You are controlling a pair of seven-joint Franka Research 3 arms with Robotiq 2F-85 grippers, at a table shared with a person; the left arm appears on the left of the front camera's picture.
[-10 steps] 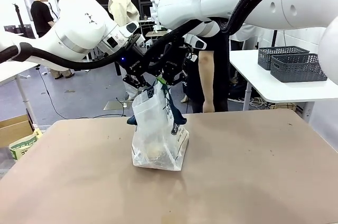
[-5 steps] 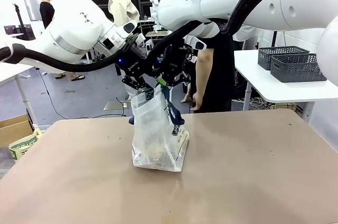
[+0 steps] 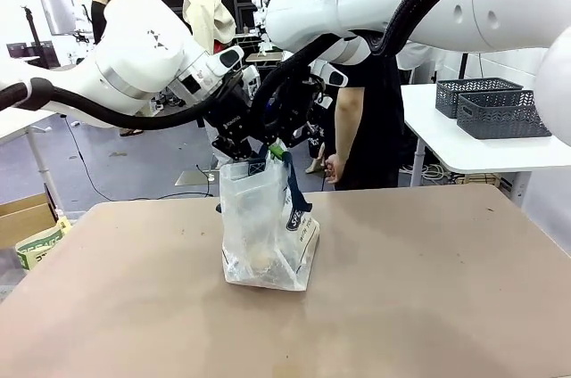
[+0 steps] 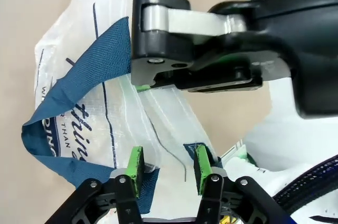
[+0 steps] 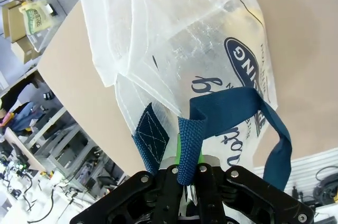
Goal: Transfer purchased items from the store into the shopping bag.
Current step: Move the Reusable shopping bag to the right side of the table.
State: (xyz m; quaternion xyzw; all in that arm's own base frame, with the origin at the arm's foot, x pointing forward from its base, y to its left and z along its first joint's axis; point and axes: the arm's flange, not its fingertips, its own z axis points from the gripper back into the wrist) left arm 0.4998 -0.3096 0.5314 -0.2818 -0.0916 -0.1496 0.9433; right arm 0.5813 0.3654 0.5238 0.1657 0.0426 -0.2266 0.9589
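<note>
The right claw (image 5: 186, 163) pinches the blue strap (image 5: 232, 102) of the bag (image 3: 263, 226). The left claw (image 4: 168, 163) gapes open at the rim. If the strap slips, the bag could tip over.

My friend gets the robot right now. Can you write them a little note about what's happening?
Right gripper: shut on the blue handle of the shopping bag, holding it up.
Left gripper: jaws apart, astride the bag's rim.
The bag stands on the tan table, with a pale item in its bottom.
Done: at least that item is packed.
Left: probably release the bag. Whether more items wait, I cannot tell.
</note>
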